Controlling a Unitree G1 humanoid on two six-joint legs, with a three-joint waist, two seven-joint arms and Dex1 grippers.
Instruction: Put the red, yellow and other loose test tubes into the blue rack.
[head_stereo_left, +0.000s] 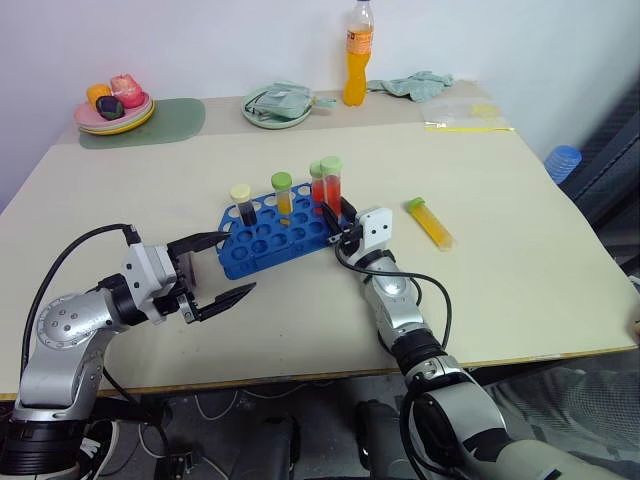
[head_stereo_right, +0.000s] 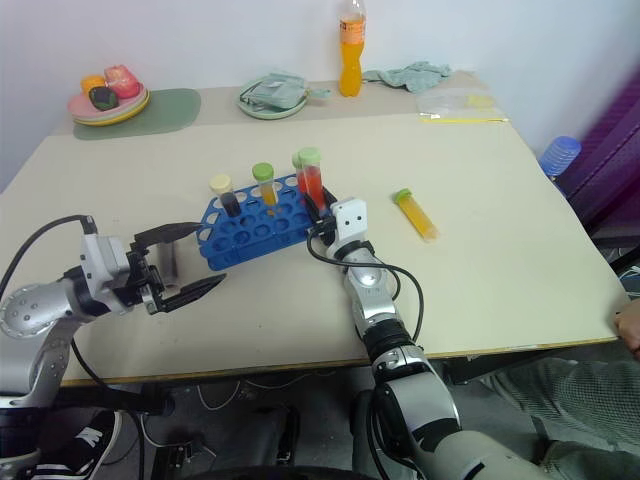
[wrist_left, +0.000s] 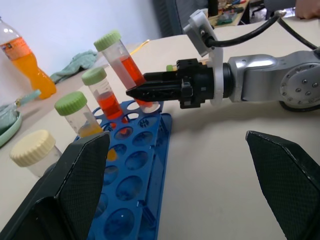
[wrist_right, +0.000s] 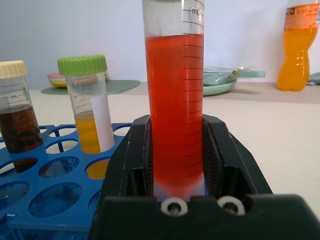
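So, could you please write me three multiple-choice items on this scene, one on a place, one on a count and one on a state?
1. Where does the loose yellow tube lie?
A. On the table, to the right of the rack
B. On the plate of fruit
C. In the left gripper

2. How many tubes stand in or at the rack, counting the held one?
A. Two
B. Four
C. Six

3. What is the state of the right gripper?
A. Open over the bottle
B. Shut on nothing
C. Shut on the red tube

Key:
1 A, it lies flat on the bare table beside the right arm.
2 B, one cream cap and three green caps show there.
3 C, the fingers press either side of the red tube.
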